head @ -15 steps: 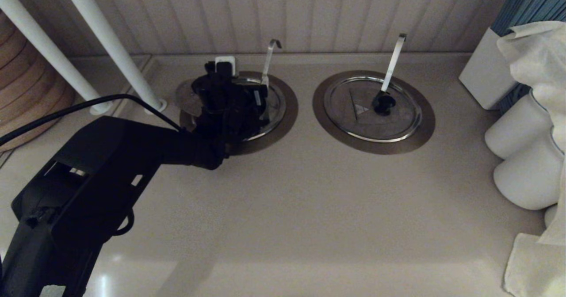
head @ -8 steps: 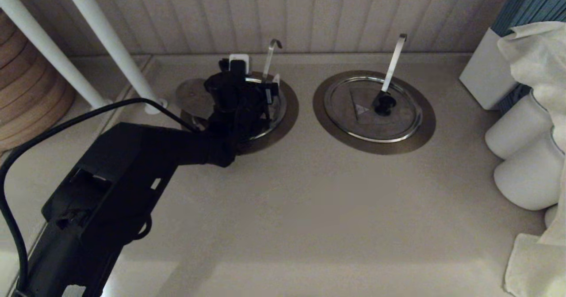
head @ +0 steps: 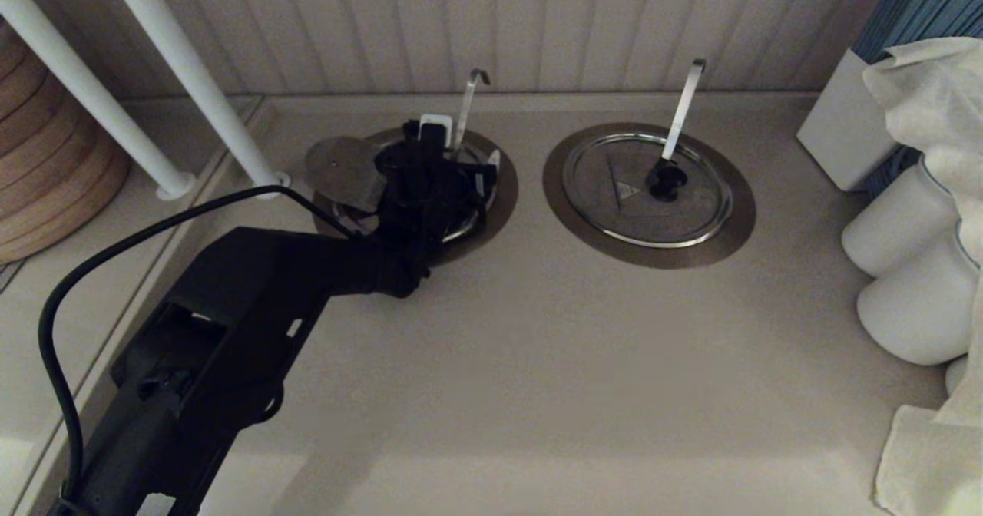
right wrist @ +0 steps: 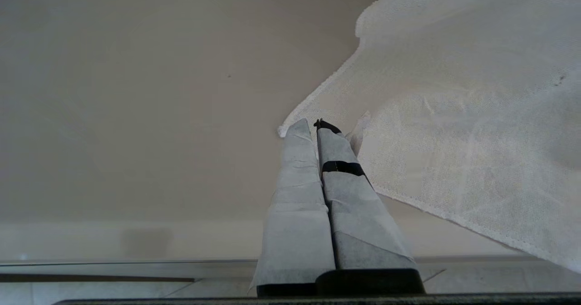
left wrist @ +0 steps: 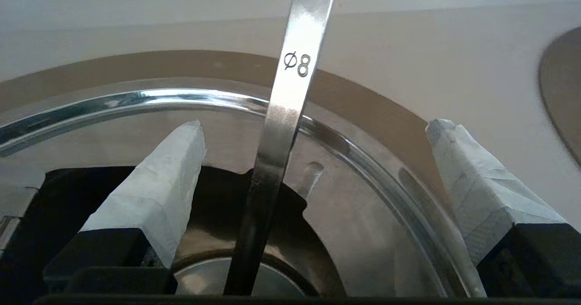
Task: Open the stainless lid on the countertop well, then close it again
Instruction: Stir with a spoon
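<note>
Beige countertop (head: 537,362); slim ladle handle (left wrist: 290,91) between open left gripper (left wrist: 313,128) fingers

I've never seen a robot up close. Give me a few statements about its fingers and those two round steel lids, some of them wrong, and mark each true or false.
1. The left fingers are spread wide. True.
2. The left fingers are clamped on the slim handle. False: the handle stands between them, clear of both.
3. The right fingers are spread wide. False: they are pressed together, beside a white cloth.
4. The twin lid lies flat in its steel ring, with a black knob on top. True.
5. The slim handle bears no marking. False: it is stamped with an 8.
</note>
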You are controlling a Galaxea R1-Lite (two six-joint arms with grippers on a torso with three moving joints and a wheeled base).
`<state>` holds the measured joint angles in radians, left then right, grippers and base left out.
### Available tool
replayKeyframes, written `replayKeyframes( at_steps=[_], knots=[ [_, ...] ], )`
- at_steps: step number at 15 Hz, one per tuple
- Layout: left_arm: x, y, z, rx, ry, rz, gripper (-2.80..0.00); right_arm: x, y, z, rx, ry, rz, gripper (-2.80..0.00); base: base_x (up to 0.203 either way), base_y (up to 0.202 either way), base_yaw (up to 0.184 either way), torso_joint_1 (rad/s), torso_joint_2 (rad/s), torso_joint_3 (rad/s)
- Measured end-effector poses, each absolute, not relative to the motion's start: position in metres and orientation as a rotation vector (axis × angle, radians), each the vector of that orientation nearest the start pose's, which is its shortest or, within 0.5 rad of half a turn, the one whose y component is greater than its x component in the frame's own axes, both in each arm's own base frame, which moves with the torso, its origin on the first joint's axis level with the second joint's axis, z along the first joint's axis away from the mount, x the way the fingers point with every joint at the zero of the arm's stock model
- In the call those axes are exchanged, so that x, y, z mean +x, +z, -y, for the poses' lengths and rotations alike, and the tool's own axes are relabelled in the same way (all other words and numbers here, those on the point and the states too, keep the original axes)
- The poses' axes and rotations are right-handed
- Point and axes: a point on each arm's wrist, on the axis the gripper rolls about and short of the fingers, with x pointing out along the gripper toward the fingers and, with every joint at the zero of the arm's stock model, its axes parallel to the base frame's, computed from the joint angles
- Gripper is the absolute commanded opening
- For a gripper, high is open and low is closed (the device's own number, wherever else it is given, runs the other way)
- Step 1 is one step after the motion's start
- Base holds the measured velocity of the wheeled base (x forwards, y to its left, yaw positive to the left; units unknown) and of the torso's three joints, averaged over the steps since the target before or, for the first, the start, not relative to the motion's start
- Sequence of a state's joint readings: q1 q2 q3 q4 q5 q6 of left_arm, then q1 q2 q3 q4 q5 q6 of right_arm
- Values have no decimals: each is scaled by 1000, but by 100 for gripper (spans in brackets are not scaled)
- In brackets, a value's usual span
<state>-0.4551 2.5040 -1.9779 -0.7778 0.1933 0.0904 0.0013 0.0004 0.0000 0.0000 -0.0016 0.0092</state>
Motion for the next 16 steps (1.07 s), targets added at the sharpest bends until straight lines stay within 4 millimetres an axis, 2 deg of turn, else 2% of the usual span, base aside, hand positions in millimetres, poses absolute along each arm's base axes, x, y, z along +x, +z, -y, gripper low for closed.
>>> replayKeyframes(
  at_steps=[7, 8, 16],
  knots=[
    [483, 182, 217, 17, -231, 239, 0, -23, 75, 0, 9, 0, 0, -280, 0, 0, 0, 0, 0, 0],
    [483, 182, 216, 16, -228, 240, -280, -23, 75, 0, 9, 0, 0, -280, 0, 0, 0, 0, 0, 0],
    [480, 189, 216, 8, -231, 257, -280, -23, 75, 0, 9, 0, 0, -280, 0, 0, 0, 0, 0, 0]
  ],
)
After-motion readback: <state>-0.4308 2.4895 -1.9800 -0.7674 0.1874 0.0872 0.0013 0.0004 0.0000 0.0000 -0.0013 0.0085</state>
